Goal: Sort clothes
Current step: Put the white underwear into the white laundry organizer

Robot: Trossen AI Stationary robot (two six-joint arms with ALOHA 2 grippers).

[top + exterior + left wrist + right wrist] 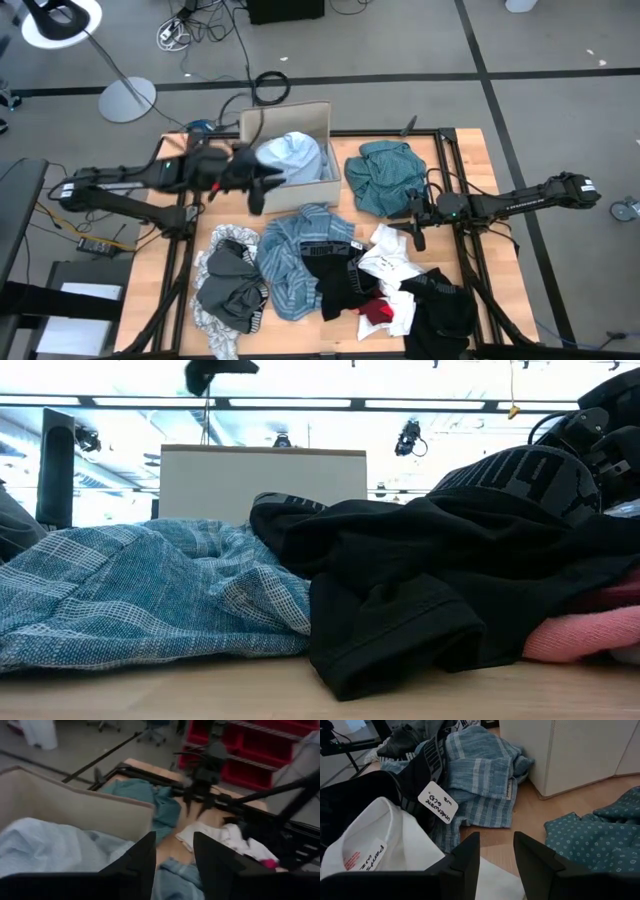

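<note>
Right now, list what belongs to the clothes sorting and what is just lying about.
Job:
light blue shirt in the cardboard box
teal garment
blue-striped piece
black garment
white garment
grey piece

Lying about:
cables
lamp base

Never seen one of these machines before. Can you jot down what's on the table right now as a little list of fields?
Box: cardboard box at the table's far side, light blue shirt inside
Left gripper: open, empty, at the box's near edge
Right gripper: open, empty, between teal garment and white garment
Pile: blue-striped garment, black garment, grey garment
</note>
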